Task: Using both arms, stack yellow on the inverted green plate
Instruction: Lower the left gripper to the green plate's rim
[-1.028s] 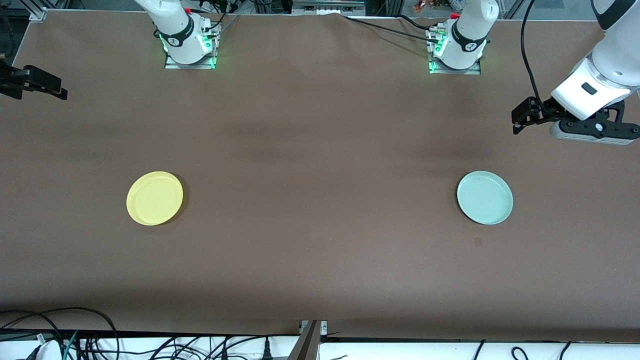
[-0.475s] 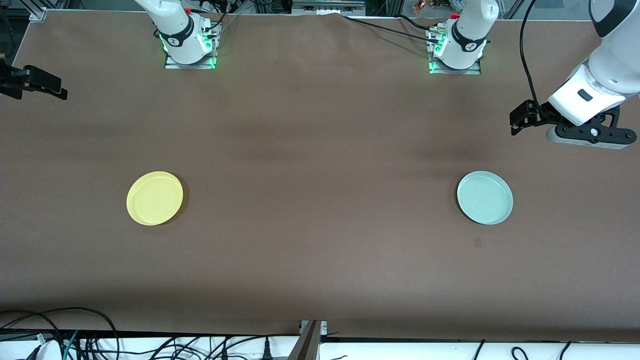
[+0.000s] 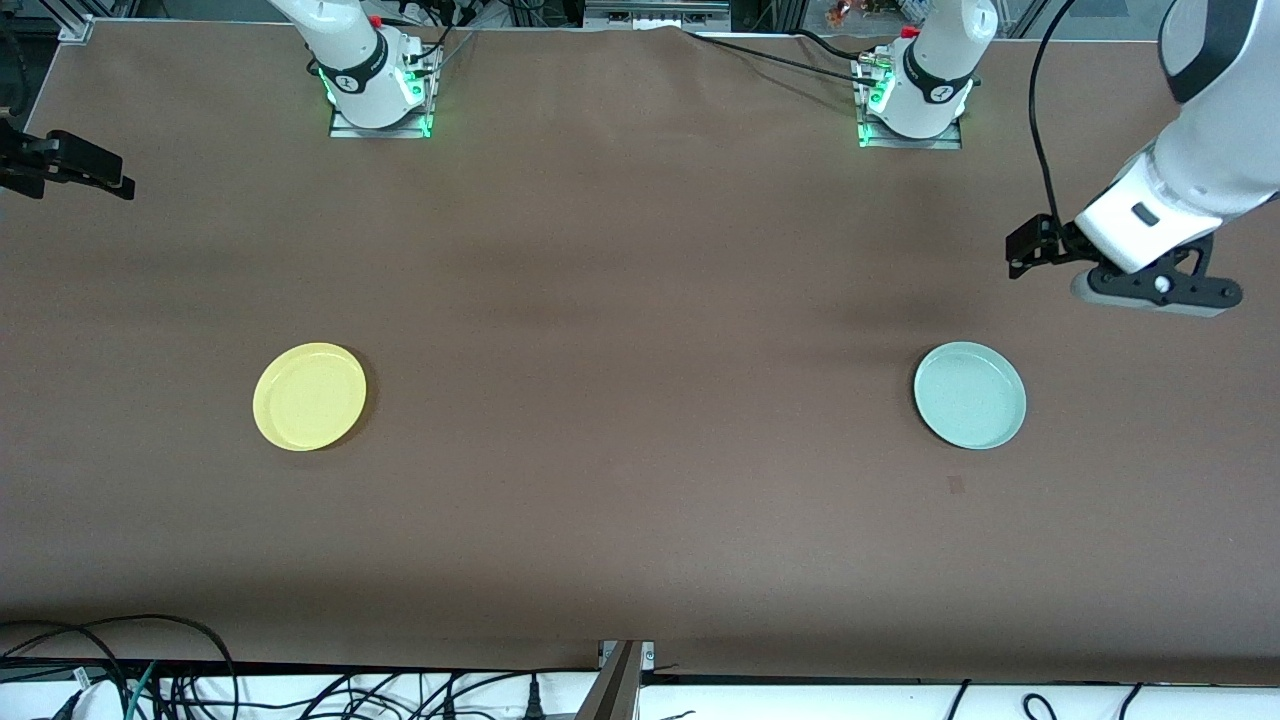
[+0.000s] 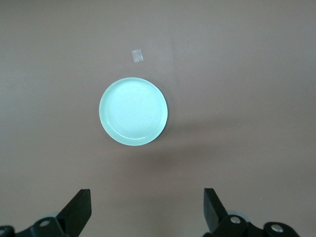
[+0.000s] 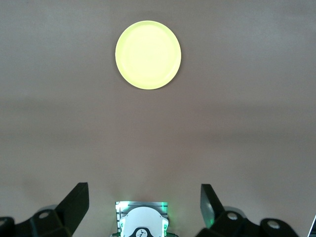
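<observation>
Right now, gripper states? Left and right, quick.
Left gripper: open, empty, up over the table near the green plate.
Right gripper: open, empty, waiting at the right arm's end of the table, away from the yellow plate.

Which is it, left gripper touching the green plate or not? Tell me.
Apart. In the left wrist view, bare table separates the open left gripper from the green plate; the front view shows it hanging off to one side of the plate.

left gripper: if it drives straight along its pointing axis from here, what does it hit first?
Likely bare table. The left gripper, open, points down at the brown surface; the green plate sits ahead of its fingertips, apparently just off the line, though depth is unclear. Nothing else is in its way.
</observation>
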Controlling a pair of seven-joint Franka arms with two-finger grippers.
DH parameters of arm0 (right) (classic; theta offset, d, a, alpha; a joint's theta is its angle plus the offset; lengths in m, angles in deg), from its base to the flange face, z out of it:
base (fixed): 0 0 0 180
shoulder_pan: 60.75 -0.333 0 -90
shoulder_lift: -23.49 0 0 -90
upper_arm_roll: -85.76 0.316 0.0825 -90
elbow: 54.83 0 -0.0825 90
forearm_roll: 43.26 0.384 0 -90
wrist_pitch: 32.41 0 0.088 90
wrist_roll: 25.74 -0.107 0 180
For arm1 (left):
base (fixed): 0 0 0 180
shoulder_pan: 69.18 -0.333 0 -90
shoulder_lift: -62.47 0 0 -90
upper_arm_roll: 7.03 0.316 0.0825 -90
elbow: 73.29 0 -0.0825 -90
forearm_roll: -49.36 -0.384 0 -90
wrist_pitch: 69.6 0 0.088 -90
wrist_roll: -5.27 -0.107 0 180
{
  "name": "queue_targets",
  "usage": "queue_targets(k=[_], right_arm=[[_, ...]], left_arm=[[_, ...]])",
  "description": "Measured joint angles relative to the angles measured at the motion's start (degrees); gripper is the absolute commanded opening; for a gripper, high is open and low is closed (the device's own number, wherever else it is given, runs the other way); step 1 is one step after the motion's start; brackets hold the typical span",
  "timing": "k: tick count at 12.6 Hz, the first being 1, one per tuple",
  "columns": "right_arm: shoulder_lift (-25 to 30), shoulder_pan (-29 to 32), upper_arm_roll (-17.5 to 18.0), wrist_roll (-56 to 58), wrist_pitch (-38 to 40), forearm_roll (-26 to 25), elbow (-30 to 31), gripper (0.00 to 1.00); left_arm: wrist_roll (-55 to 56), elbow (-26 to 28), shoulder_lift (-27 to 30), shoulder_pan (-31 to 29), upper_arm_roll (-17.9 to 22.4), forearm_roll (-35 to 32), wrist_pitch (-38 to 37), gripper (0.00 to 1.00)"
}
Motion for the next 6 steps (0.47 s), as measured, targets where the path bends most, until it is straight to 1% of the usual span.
queue_targets(k=[2,5,6], right_arm=[[0.0,0.0,0.0,0.0,0.0,0.0,0.0,1.00],[0.0,0.0,0.0,0.0,0.0,0.0,0.0,1.00],[0.0,0.0,0.0,0.0,0.0,0.0,0.0,1.00]], left_arm=[[-1.8,-2.0,-4.2,-0.2,0.1,0.0,0.3,1.00],[-8.3,-7.8,-11.8,-0.7,0.5,0.0,2.3,1.00],[-10.0,-8.9,-14.1,-1.1,0.6,0.0,3.7,1.00]])
